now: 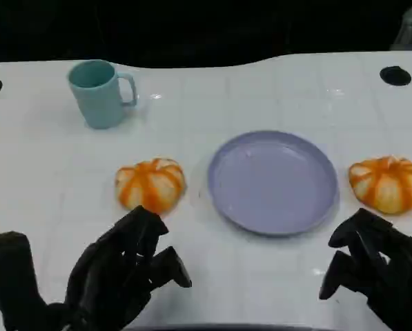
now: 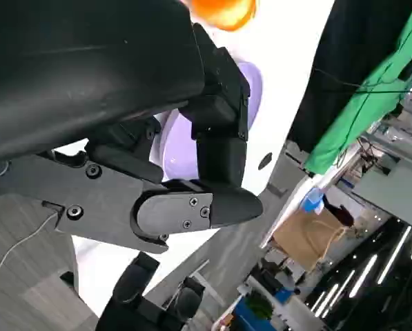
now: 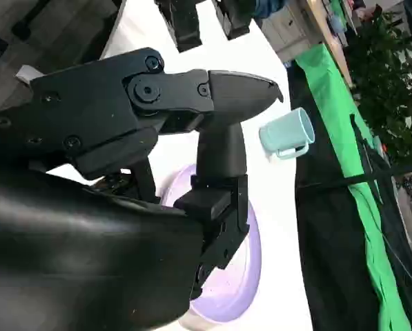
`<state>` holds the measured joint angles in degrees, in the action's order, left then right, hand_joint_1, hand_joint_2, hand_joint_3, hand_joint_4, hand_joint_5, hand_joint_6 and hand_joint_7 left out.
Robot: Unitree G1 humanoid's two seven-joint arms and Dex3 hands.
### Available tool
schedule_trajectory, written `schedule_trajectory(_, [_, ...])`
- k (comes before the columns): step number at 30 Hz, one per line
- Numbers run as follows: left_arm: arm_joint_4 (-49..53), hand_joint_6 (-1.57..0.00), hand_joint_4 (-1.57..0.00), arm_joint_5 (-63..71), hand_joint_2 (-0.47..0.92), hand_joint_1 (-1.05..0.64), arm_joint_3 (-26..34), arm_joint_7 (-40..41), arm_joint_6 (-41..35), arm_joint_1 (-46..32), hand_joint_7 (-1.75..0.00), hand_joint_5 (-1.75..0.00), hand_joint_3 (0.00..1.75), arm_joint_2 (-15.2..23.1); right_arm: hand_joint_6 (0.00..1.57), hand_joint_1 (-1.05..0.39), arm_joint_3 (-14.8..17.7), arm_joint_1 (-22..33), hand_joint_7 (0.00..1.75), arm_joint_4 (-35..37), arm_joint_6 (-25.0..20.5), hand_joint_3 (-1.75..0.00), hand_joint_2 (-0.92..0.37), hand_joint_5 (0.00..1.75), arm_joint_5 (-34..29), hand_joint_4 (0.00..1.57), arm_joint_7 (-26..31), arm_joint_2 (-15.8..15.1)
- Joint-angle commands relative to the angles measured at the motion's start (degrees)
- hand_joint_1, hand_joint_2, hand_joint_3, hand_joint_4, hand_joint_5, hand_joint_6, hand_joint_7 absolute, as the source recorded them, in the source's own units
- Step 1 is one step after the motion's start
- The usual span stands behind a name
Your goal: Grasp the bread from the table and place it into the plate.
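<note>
A lavender plate (image 1: 273, 182) sits near the middle of our white desk (image 1: 261, 89), with a round orange-and-white bread (image 1: 150, 184) just to its left and a second bread roll (image 1: 387, 183) just to its right, both lying on the desk surface and neither on the plate. A teal mug (image 1: 99, 93) stands upright at the far left, handle pointing right, well apart from the plate. Our left robot hand (image 1: 126, 269) hovers at the near left, its fingers apart and grasping nothing, the fingertips (image 1: 147, 221) close to the near edge of the left bread; whether they touch it we cannot tell. Our right robot hand (image 1: 371, 272) hangs at the near right, fingers loosely spread and likewise released, near the right bread roll but apart from it. From the right wrist we see the mug beyond the plate and a green cloth (image 3: 350, 158) past the desk's edge.
</note>
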<state>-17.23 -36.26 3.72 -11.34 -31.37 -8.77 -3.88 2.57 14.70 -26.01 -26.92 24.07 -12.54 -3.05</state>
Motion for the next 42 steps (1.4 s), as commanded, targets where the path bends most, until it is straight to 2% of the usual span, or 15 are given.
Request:
schedule_trajectory(1, [-0.1, -0.55, -0.81, -0.2, 0.92, -0.58, 0.4, 0.37, 0.09, 0.19, -1.75, -1.75, 0.43, 0.29, 0.48, -0.46, 0.53, -0.27, 1.61, -0.54, -0.63, -0.38, -0.92, 1.75, 0.64, 0.63, 0.17, -0.81])
schedule_trajectory(18, [0.45, -0.53, -0.8, 0.53, 0.92, -0.57, 0.23, -0.67, 1.34, 0.52, -1.75, -1.75, 0.46, 0.61, 0.48, -0.45, 0.65, -0.56, 1.61, -0.51, -1.04, -0.37, -0.92, 1.75, 0.63, 0.64, 0.46, -0.47])
schedule_trajectory(25, [0.59, -0.46, -0.7, 2.58, 0.92, -0.61, -0.59, -2.72, 4.65, 0.76, -1.66, -1.75, 0.39, 1.8, 0.48, -0.46, 0.69, -0.53, 1.62, -0.06, -0.29, -0.37, -0.92, 1.75, 0.67, 0.64, -0.35, -0.64])
schedule_trajectory(27, [0.54, -0.45, -0.64, 3.57, 0.92, -0.62, -0.77, -2.87, 5.97, 0.95, -1.57, -1.75, 0.33, 1.97, 0.48, -0.46, 0.71, -0.59, 1.62, 0.06, -0.19, -0.37, -0.92, 1.75, 0.57, 0.64, -0.45, -0.66])
schedule_trajectory(30, [0.72, -0.43, -0.5, 7.62, 0.92, -0.61, -1.88, -3.03, 11.28, 0.9, -1.34, -1.71, 0.29, 2.17, 0.48, -0.47, 0.67, -0.65, 1.62, -0.1, -0.49, -0.37, -0.92, 1.75, 0.29, 0.64, -0.02, -0.57])
schedule_trajectory(36, [3.18, -0.51, -0.5, 15.99, 0.9, -0.51, -4.12, -3.74, 22.37, 1.64, -0.8, -1.31, 0.16, 2.95, 0.48, -0.46, 0.68, -0.95, 1.61, 0.26, -0.51, -0.36, -0.92, 1.75, 0.43, 0.64, 0.0, -0.36])
schedule_trajectory(39, [4.46, -0.51, -0.43, 20.57, 0.87, -0.51, -5.39, -4.22, 26.5, 2.09, -0.65, -1.22, 0.11, 4.6, 0.48, -0.47, 0.56, -1.11, 1.61, 0.3, -0.56, -0.35, -0.92, 1.75, 0.31, 0.64, 0.3, -0.15])
schedule_trajectory(42, [5.23, -0.46, -0.22, 25.41, 0.86, -0.5, -6.54, -4.3, 30.62, 2.5, -0.5, -1.19, 0.07, 6.79, 0.49, -0.47, 0.38, -1.25, 1.61, 0.17, -0.84, -0.35, -0.92, 1.75, 0.09, 0.65, 0.91, 0.06])
